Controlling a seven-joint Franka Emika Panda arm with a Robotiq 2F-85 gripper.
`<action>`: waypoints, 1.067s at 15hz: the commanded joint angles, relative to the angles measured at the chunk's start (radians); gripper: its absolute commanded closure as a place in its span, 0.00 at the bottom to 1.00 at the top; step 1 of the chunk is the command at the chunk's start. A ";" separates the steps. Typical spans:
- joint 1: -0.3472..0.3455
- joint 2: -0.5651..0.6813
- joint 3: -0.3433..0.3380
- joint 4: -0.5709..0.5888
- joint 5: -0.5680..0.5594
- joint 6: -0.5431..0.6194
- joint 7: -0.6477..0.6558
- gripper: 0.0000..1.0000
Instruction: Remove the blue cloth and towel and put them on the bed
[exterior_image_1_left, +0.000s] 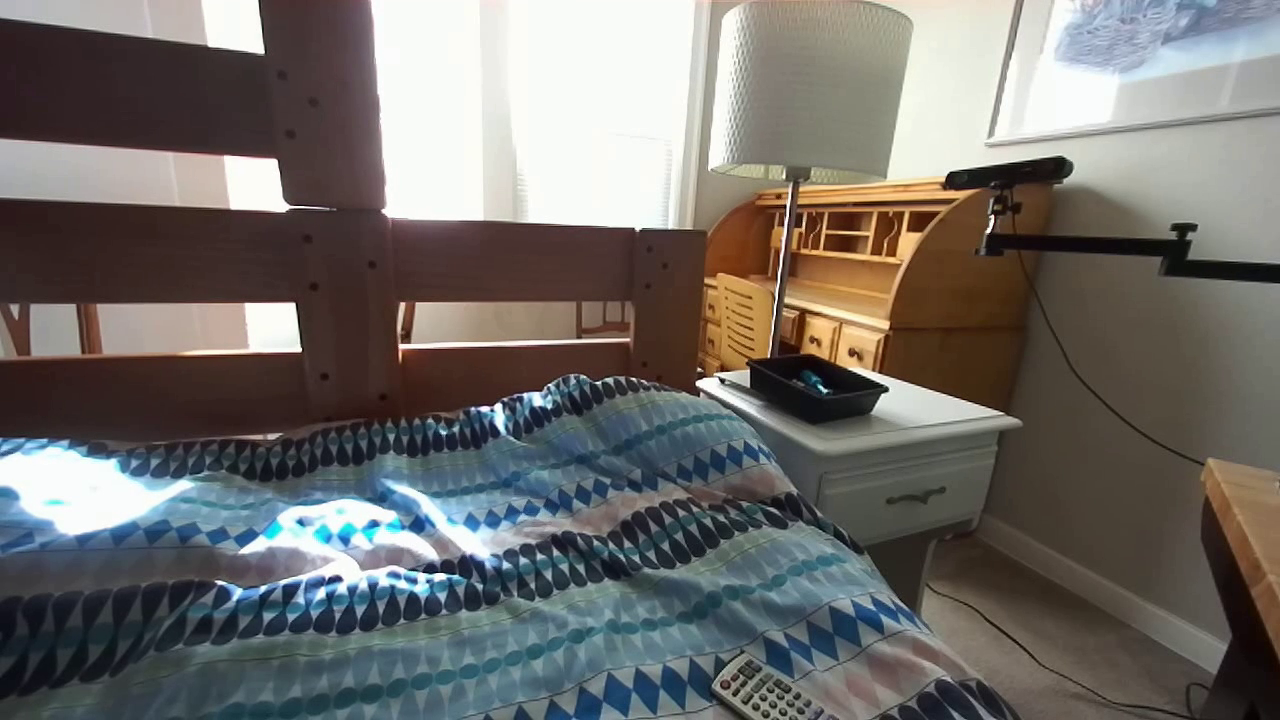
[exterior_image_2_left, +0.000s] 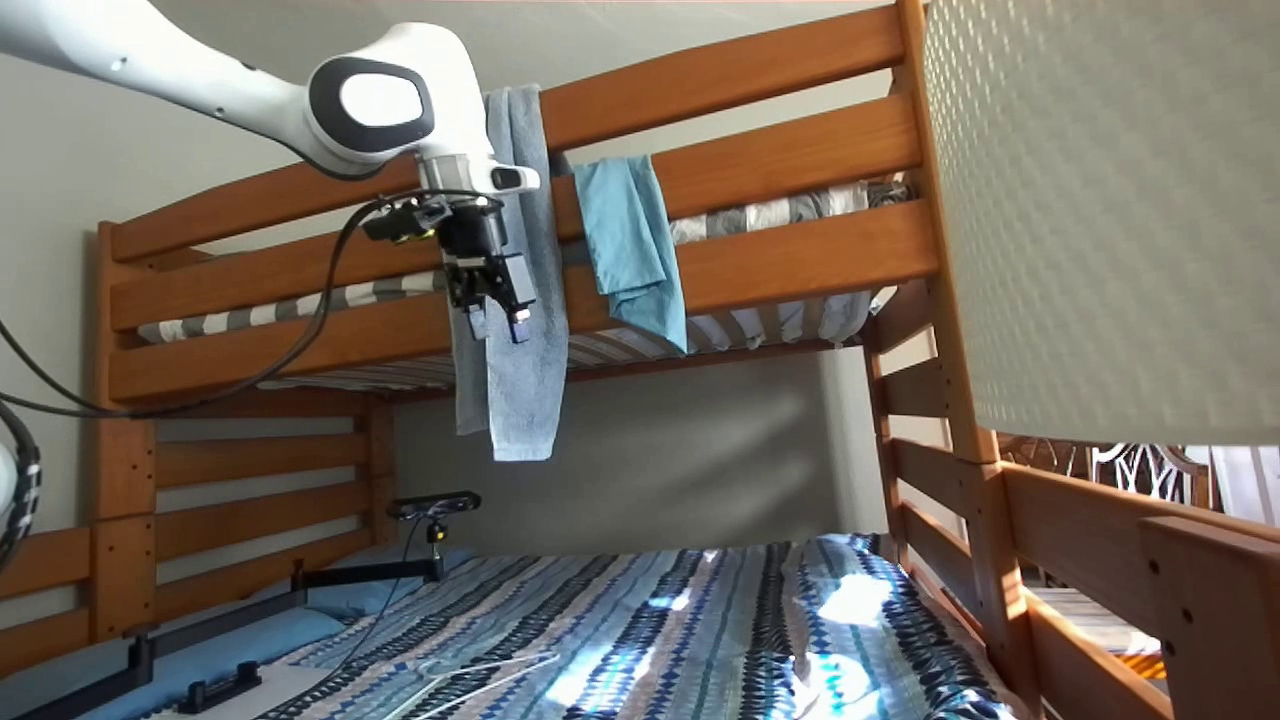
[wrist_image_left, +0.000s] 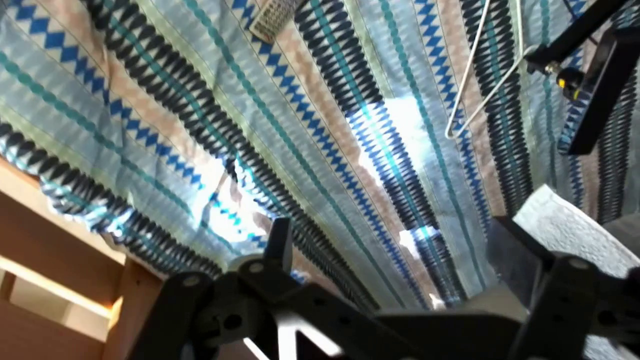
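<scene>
The blue cloth (exterior_image_2_left: 630, 245) hangs over the upper bunk's wooden rail, right of the long grey towel (exterior_image_2_left: 527, 390), which hangs lower from the same rails. The towel's end also shows at right in the wrist view (wrist_image_left: 575, 232), looking whitish. My gripper (exterior_image_2_left: 499, 328) is in front of the towel, pointing down, left of the blue cloth. In the wrist view the gripper (wrist_image_left: 392, 240) is open with nothing between its fingers. The lower bed has a brown wooden frame (exterior_image_1_left: 515, 265) and a patterned cover (exterior_image_1_left: 480, 590). The blue cloth is out of the wrist view.
A camera on a black arm (exterior_image_2_left: 370, 573) reaches over the bed. A thin white wire frame (wrist_image_left: 492, 95) and a remote (exterior_image_1_left: 765, 688) lie on the cover. A lamp (exterior_image_1_left: 810, 95) and a white nightstand (exterior_image_1_left: 940, 405) with a black tray (exterior_image_1_left: 815, 395) stand beside the bed.
</scene>
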 joint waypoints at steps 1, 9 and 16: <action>0.038 0.098 0.036 0.131 0.014 0.124 -0.010 0.00; 0.097 0.312 0.107 0.384 -0.005 0.528 -0.026 0.00; 0.144 0.513 0.146 0.538 -0.022 0.790 -0.089 0.00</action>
